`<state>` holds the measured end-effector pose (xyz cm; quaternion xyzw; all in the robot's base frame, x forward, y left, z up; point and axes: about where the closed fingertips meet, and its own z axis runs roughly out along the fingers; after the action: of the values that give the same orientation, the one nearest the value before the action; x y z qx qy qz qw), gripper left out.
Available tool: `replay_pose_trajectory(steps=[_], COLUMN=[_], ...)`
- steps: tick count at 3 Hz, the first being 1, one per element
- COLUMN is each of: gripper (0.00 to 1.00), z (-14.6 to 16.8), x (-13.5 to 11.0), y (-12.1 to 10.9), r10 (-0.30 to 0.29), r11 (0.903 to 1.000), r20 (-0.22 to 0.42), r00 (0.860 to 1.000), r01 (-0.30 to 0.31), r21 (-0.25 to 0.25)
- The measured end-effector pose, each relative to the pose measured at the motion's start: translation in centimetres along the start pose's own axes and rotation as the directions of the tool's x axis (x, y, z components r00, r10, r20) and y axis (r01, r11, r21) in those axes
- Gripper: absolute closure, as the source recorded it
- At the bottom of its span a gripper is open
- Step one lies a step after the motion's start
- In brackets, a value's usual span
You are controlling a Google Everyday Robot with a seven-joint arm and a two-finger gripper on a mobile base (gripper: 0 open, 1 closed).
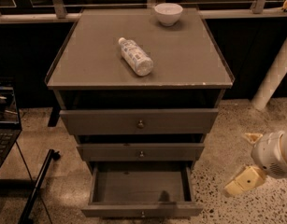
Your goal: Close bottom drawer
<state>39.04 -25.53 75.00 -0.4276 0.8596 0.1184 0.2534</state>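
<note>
The bottom drawer (142, 210) of the grey-brown cabinet is pulled out far, and its inside shows nothing in it. A small round knob sits at the centre of its front. The middle drawer (140, 151) and the top drawer (139, 121) stick out a little. My gripper (248, 160) hangs at the right edge of the view, to the right of the bottom drawer and clear of the cabinet. Its cream fingers (243, 181) are spread apart and hold nothing.
A plastic bottle (136, 56) lies on its side on the cabinet top, and a white bowl (168, 13) stands at the back. A laptop (3, 125) and a black stand leg (38, 185) are on the left. A white pole (276, 71) leans at the right over speckled floor.
</note>
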Motion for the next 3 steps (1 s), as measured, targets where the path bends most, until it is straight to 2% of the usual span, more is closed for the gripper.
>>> replay_pose_trajectory(steps=[1,2,3], gripper=[0.0,0.18,0.43], z=[5.63,6.41,6.42], x=[2.69,3.12,3.12], y=[-1.09,-1.14,-1.14], r10=[0.063,0.073,0.073], r11=[0.9973,0.9961,0.9961], r20=[0.039,0.04,0.04], r00=[0.997,0.997,0.997], r01=[-0.061,-0.071,-0.071], r21=[-0.041,-0.053,-0.053])
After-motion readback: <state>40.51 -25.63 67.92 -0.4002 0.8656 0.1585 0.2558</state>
